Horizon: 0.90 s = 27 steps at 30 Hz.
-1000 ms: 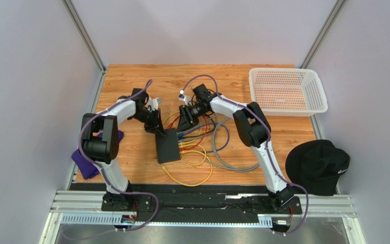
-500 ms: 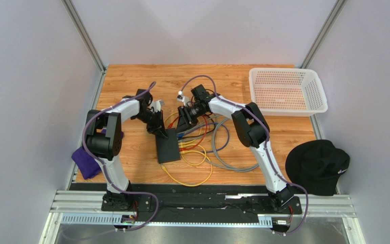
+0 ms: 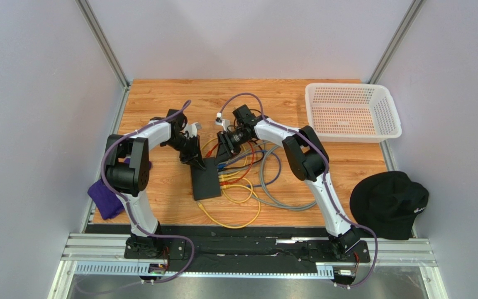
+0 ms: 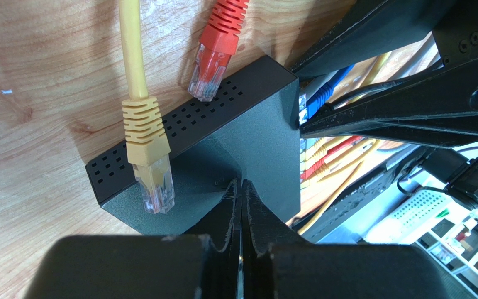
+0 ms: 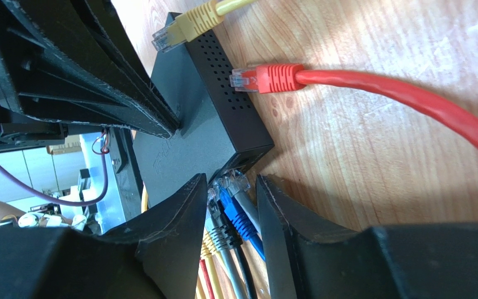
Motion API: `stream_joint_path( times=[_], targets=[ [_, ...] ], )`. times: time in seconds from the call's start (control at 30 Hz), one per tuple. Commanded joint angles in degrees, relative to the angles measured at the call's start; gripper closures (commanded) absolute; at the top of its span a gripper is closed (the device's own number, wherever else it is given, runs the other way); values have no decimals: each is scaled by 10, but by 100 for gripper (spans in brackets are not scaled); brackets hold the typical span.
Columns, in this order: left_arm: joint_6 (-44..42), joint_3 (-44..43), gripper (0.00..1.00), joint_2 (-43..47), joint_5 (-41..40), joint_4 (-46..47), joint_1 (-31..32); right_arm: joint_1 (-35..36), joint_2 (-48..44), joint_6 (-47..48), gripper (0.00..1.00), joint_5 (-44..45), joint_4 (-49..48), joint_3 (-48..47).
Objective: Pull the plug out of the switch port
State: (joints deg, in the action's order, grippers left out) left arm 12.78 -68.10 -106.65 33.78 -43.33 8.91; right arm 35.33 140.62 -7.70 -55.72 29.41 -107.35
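Top external, table (image 3: pixel 160 99): orange wood-grain laminate, flat.
Basket (image 3: pixel 387 115): white perforated plastic, rect., at 2 o'clock from the switch, well apart.
Cap (image 3: pixel 388 202): black fabric, rounded, 3–4 o'clock, at table's rt edge.
Cables (image 3: pixel 272 196): grey, yellow and red round cords, looped on switch's 3 o'clock side.
Cloth (image 3: pixel 103 198): purple, soft, crumpled, 9 o'clock, beside L arm.
Switch (image 3: pixel 204 177): flat matte-black rect. box, table centre. Dotted vent holes on its far side, ports on the edge facing 3 o'clock.
L gripper (image 4: pixel 242 187): fingers pressed together, nothing betw. them, tips on switch's top face.
R gripper (image 5: pixel 234 180): narrow gap, wedge-shaped black fingers straddling plugs at port edge. Contact w/ them can't tell.
Blue plug (image 5: pixel 238 218): ribbed boot, seated in port, betw. R fingers, grey-booted neighbours alongside.
Yellow plug (image 4: pixel 151 168): ribbed boot, clear tip, loose, lying over switch's vented edge.
Red plug (image 4: pixel 213 59): same shape, loose on wood, tip touching vented side.
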Motion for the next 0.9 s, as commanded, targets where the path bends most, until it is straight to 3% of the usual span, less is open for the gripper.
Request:
stream_joint_path(
  times=[0.0,0.33,0.63,0.87],
  targets=[
    [1,-6,100,-4,-27,6,2,15,47,26,58,2,36,8],
    [2,-12,100,-8,-28,2,2,10,52,30,64,-37,29,13],
    [2,-16,100,-12,-29,-1,2,-9,54,23,60,-61,19,20],
    [1,-17,100,-13,-29,-3,3,-11,55,29,63,-61,23,18]
  ],
)
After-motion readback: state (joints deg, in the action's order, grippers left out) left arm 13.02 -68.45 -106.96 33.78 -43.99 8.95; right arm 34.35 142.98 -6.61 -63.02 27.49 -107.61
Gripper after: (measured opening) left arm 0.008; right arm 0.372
